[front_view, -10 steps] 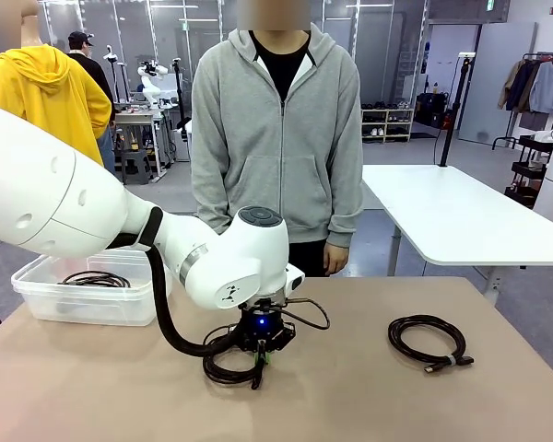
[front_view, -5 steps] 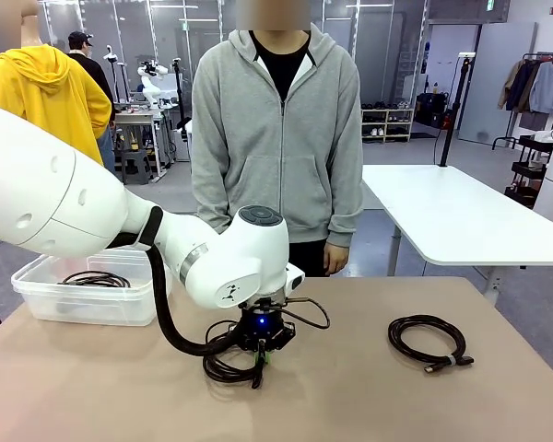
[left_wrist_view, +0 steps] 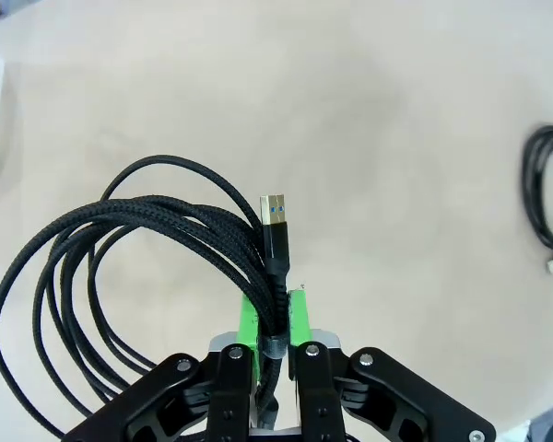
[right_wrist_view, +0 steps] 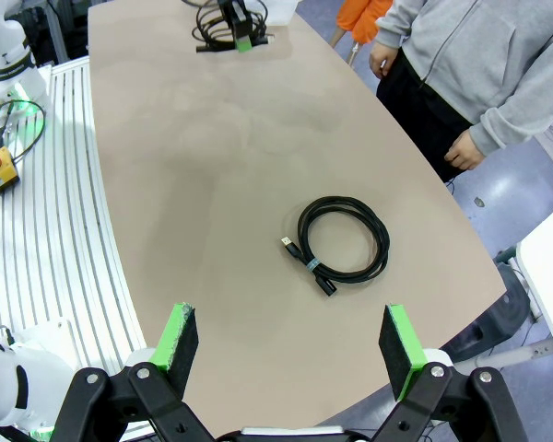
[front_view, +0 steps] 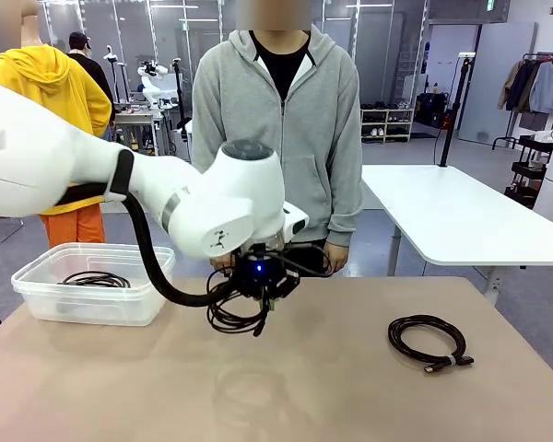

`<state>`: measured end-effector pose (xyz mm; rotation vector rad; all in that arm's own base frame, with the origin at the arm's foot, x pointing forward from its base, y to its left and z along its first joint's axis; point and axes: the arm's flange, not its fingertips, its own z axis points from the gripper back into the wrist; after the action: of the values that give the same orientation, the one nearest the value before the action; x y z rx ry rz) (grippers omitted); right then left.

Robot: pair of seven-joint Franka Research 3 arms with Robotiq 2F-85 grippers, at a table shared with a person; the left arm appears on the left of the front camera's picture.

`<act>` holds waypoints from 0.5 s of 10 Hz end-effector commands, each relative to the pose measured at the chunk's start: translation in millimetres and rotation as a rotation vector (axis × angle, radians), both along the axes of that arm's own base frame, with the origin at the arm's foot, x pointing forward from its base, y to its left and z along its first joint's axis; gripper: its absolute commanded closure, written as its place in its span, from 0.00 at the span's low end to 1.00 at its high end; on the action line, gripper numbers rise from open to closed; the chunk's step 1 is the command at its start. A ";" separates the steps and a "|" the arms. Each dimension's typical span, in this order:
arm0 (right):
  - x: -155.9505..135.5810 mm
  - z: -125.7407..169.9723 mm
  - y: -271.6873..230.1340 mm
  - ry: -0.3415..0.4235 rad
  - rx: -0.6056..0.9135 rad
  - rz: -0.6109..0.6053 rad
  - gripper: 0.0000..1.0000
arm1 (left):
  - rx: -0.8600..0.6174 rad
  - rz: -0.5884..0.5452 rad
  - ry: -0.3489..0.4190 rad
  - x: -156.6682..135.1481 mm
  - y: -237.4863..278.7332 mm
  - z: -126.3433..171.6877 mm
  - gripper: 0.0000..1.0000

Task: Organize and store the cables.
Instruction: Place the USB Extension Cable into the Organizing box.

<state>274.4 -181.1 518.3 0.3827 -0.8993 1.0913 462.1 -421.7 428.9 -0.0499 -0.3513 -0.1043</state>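
Tan table (front_view: 350,387), left tool (left_wrist_view: 273,310) tight on a coiled cable (left_wrist_view: 184,226), loops partly cut off; right tool (right_wrist_view: 288,333) wide.

One black braided cable (left_wrist_view: 120,239) hangs in the air above the worktop (front_view: 350,396), and its loose loops spread out to one side. It is pinched between the green fingers (left_wrist_view: 248,318) of the left arm, just below its plug. The metal plug end (blue inside) points away from the fingers. A second black cable (front_view: 427,339) lies flat on the worktop as a neat round coil, well apart from the first one. A small pale band ties it near its two plug ends. A third black coil (front_view: 94,278) lies on the bottom of a clear plastic box (front_view: 37,296).
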 end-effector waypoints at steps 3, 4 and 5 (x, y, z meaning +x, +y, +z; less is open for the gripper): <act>-0.1 0.4 0.8 0.000 -0.002 0.001 0.00 | 0.000 -0.019 -0.012 -6.4 1.6 9.7 1.00; -0.1 0.4 0.8 0.000 -0.002 0.001 0.00 | 0.000 -0.019 -0.012 -6.4 1.6 9.7 1.00; -0.1 0.4 0.8 0.000 -0.002 0.001 0.00 | 0.000 -0.019 -0.012 -6.4 1.6 9.7 1.00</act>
<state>274.4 -181.1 518.3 0.3827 -0.8994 1.0913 453.2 -417.8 437.3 -0.0521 -0.3601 -0.1296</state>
